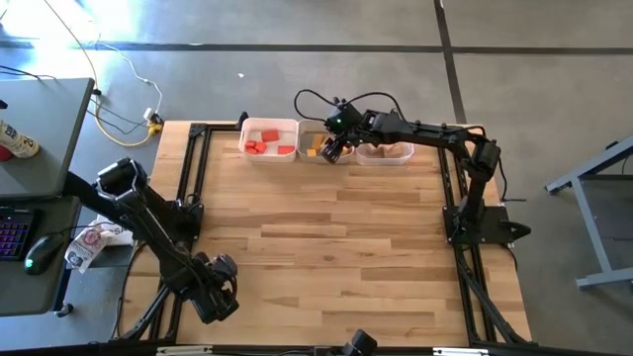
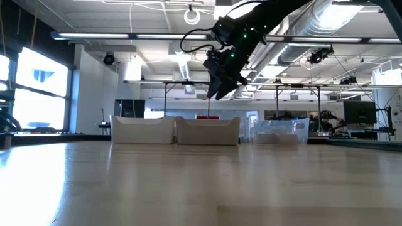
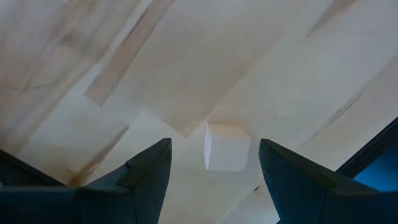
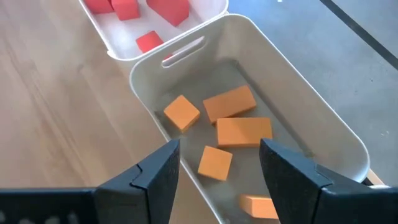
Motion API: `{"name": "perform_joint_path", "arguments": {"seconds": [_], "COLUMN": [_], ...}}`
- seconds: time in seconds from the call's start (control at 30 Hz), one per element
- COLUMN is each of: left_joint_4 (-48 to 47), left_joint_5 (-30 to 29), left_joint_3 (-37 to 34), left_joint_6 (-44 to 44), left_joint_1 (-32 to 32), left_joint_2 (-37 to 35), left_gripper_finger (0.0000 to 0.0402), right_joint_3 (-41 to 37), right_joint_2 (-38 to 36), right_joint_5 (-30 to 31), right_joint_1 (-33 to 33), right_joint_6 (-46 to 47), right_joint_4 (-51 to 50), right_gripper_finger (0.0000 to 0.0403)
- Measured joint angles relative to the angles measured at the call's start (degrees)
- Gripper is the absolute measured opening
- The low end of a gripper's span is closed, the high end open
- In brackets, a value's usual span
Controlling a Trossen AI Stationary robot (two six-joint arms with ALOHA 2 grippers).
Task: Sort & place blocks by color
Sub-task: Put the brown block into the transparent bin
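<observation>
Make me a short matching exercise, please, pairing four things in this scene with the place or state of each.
Things:
1. red blocks
2. orange blocks
3. pale cube
4. right gripper

Places or states:
a. on the bare table between the left gripper's open fingers
b. hanging open and empty above the middle bin
c. in the middle bin
d. in the leftmost bin

Pairs: 1-d, 2-c, 3-a, 4-b

Grey concrete floor (image 1: 297, 89) surrounds the work area, marked by dark seams and a bright patch of light at the far left corner. A grey desk (image 1: 40, 129) stands at the left, carrying a keyboard (image 1: 12, 237) and mouse (image 1: 38, 255). A white cable (image 1: 119, 99) trails across the floor. Beyond: large windows (image 2: 38, 88), exposed ceiling ductwork (image 2: 326, 19), long tables (image 2: 301, 94).
</observation>
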Motion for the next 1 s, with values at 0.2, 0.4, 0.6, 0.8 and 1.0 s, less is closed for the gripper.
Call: {"name": "perform_joint_path", "arguments": {"seconds": [0.2,0.4,0.6,0.8,1.0], "left_joint_4": [2.69,4.84,5.46,8.7,8.36], "left_joint_5": [1.01,1.13,4.29,5.39,6.72], "left_joint_3": [0.0,0.04,0.04,0.03,0.02], "left_joint_6": [-0.15,-0.15,-0.57,0.35,0.07], "left_joint_1": [-0.71,-0.86,-0.84,-0.84,-0.88], "left_joint_2": [2.0,4.07,6.92,10.1,12.01], "left_gripper_finger": [0.0227,0.0227,0.0227,0.0227,0.0226], "right_joint_3": [0.0,0.0,0.0,0.0,0.0], "right_joint_2": [0.0,0.05,0.05,0.05,0.05], "right_joint_5": [0.02,0.03,0.03,0.05,0.05], "right_joint_1": [0.0,0.0,0.0,0.0,0.0], "right_joint_6": [0.0,0.01,0.0,0.0,0.0], "right_joint_4": [-0.06,-0.06,-0.76,-1.13,-1.36], "right_gripper_finger": [0.0207,0.0207,0.0207,0.0207,0.0207]}}
